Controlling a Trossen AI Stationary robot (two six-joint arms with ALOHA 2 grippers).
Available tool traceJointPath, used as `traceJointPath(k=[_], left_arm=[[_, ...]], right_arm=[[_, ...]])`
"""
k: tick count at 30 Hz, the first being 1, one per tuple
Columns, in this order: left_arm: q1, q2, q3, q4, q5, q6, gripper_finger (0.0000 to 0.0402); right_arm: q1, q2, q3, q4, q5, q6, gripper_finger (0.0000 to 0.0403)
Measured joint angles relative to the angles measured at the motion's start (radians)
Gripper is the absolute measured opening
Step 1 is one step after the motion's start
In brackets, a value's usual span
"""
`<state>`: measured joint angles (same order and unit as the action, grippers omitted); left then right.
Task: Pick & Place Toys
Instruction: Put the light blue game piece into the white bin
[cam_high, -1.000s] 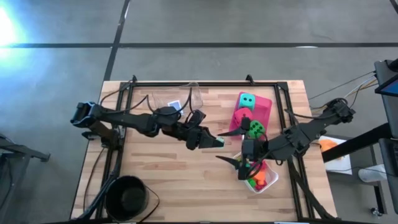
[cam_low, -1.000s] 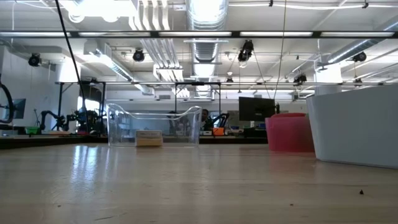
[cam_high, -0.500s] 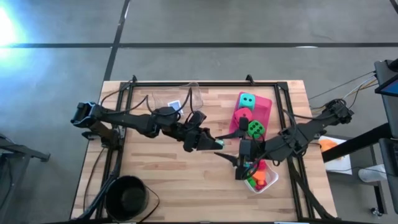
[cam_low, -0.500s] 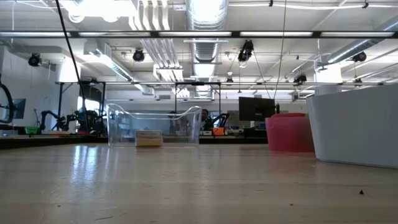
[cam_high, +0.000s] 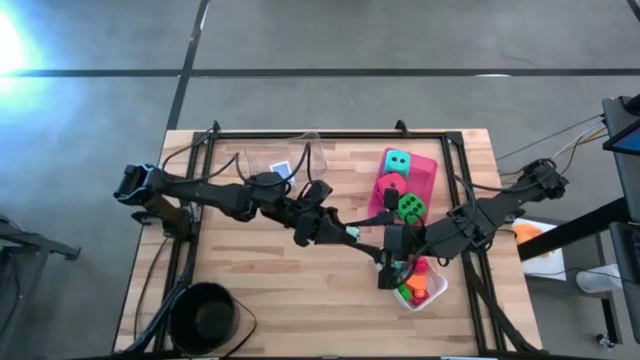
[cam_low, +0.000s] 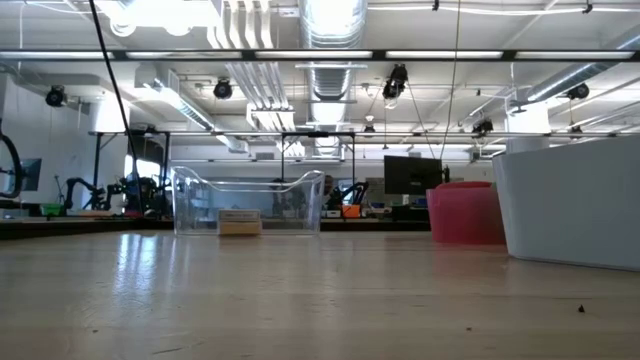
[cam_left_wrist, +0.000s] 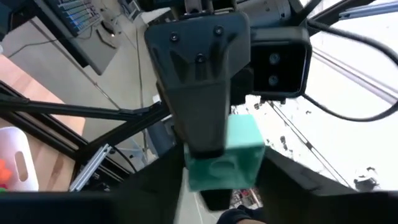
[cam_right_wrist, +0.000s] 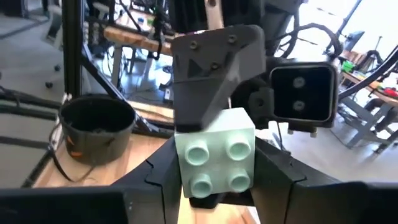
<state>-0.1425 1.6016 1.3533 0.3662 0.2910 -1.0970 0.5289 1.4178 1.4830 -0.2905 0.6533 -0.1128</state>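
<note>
Both pairs of jaws clamp one teal brick between the left gripper and right gripper, meeting above mid-table; the wooden table carries a clear tray, a pink tray with dice, a white tray of bricks and a black bowl; beyond, a lit workshop.

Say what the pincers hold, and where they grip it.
One teal brick, between both pincers in mid-air: each pincer's fingers flank its sides, with the other's finger across it.

Grey concrete floor around the wooden table; ceiling ducts and strip lights overhead.
</note>
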Motion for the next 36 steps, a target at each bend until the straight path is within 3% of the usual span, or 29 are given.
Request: traceJointPath(k=[6,12,19,24,36], left_arm=[[0.000,-0.001,-0.001,-0.001,0.001,0.032,0.0299],[0.000,-0.002,-0.001,-0.010,0.002,0.074,0.0367],[-0.016,-0.030,0.010,-0.111,0.009,0.096,0.0378],[-0.054,-0.054,0.053,-0.301,0.010,0.177,0.0379],[-0.087,-0.187,0.060,-0.711,-0.143,0.176,0.0380]], right_arm=[[0.002,-0.006,0.002,0.008,-0.011,0.017,0.0132],[0.001,-0.024,0.002,0.000,-0.065,0.072,0.0132],[0.001,-0.088,0.002,-0.098,-0.219,0.218,0.0132],[0.001,-0.138,0.002,-0.241,-0.315,0.354,0.0132],[0.004,-0.161,-0.002,-0.620,-0.334,0.780,0.0132]])
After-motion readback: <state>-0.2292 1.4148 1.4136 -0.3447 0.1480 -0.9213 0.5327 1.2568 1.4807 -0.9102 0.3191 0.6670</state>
